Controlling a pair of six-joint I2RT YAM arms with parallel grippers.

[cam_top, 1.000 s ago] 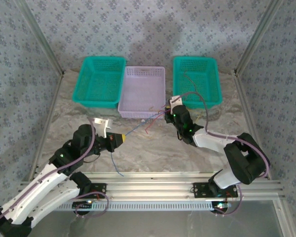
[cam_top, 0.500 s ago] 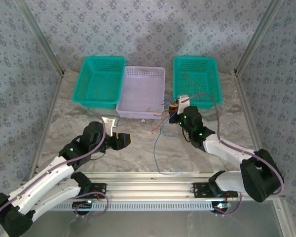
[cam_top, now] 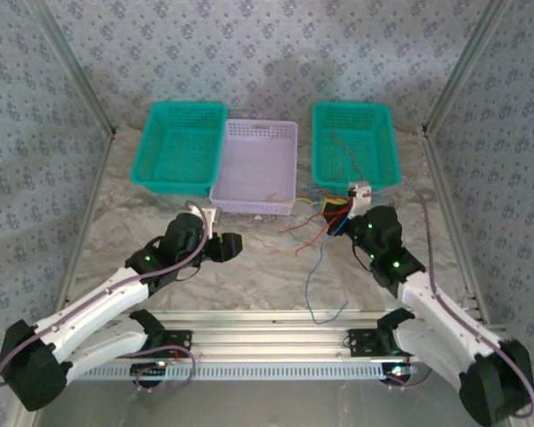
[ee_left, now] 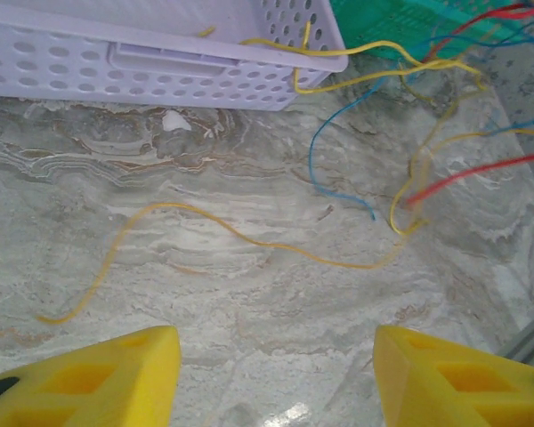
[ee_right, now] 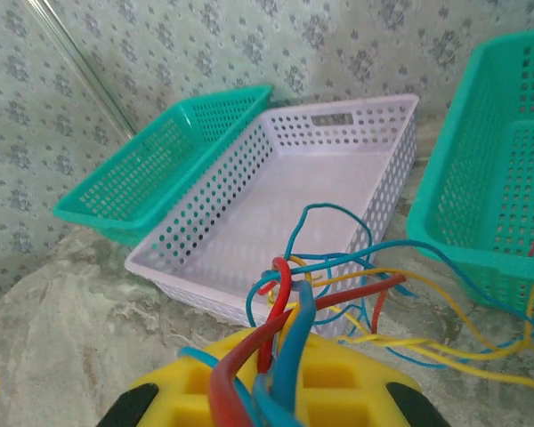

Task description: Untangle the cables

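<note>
A bunch of red, blue and yellow cables (cam_top: 325, 218) (ee_right: 289, 298) is pinched in my right gripper (cam_top: 340, 213) (ee_right: 271, 391), which is shut on it just in front of the right teal basket (cam_top: 356, 105). From the bunch one blue cable (cam_top: 310, 285) trails toward the near edge of the table. Loose ends spread left over the marble. My left gripper (cam_top: 230, 245) (ee_left: 276, 374) is open and holds nothing, low over the table. Ahead of it lie a yellow cable (ee_left: 249, 238) and blue and red strands (ee_left: 338, 169).
Three baskets stand in a row at the back: a left teal basket (cam_top: 182, 147), a lilac basket (cam_top: 258, 165) (ee_right: 311, 187) in the middle, and the right teal one with a reddish cable (cam_top: 345, 153) inside. Metal frame posts stand at both sides.
My left gripper opened, let go of the blue cable and moved forward and right. My right gripper carried the bunch to the right, dragging the blue cable along.
</note>
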